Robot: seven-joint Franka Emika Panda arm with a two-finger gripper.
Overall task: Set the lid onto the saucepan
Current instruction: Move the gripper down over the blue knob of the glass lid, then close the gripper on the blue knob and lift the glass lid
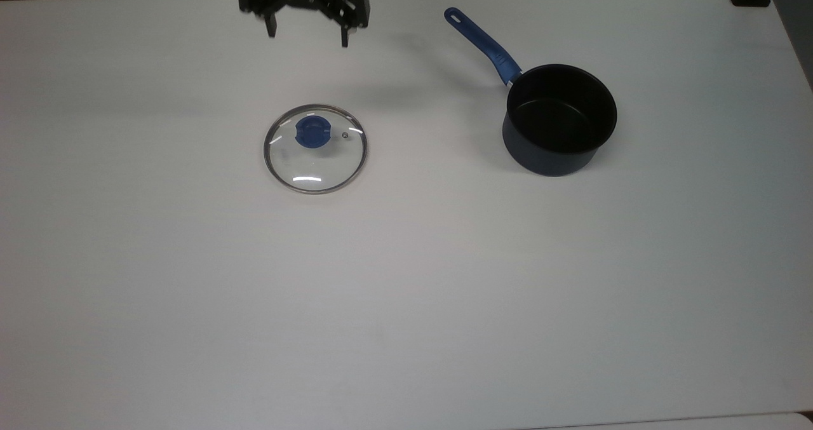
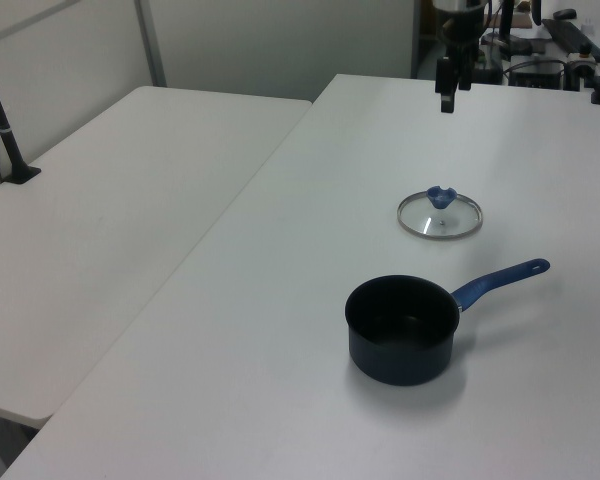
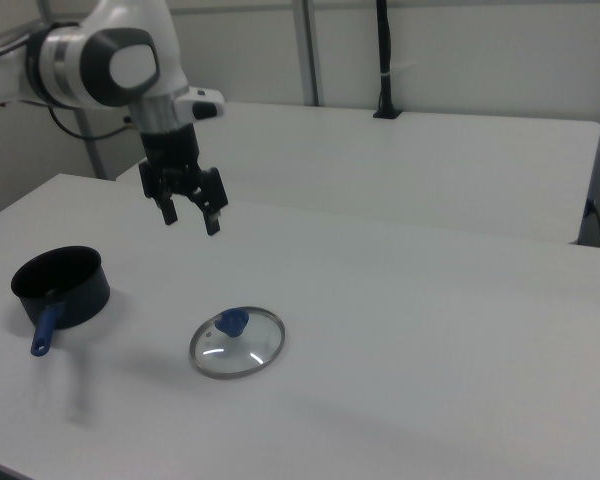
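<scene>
a: where's the lid (image 1: 315, 148)?

b: flat on the white table (image 1: 406, 290), knob side up. round clear glass, thin metal rim, blue knob (image 1: 312, 131) a little off toward the far edge in the top view, small steam vent just to the top view's right of the knob. nothing touching it. same lid in the left view (image 2: 440, 215) and in the right view (image 3: 237, 342).

a: and the saucepan (image 1: 560, 119)?

b: upright on the same table, well apart from the lid, off to the top view's right. dark outside, black inside, nothing in it. long blue handle (image 1: 483, 44) angling up and to the top view's left, hole at the far end. in the left view (image 2: 402, 329) nearer the camera than the lid, handle pointing to the left view's right. in the right view (image 3: 62, 287) at the right view's left, handle pointing toward the camera.

a: gripper (image 1: 307, 35)?

b: black, two fingers spread wide apart, holding nothing. up in the air, clear of the tabletop, beyond the lid toward the table's far edge in the top view and slightly to the top view's left of the knob. fingers pointing down in the right view (image 3: 190, 220), hanging above and behind the lid, under the white arm (image 3: 110, 62). in the left view (image 2: 446, 100) seen edge-on, high above the table past the lid.

a: anything else around?

b: second white table (image 2: 110, 230) alongside in the left view, with a black post (image 2: 2, 125) clamped at its edge.
</scene>
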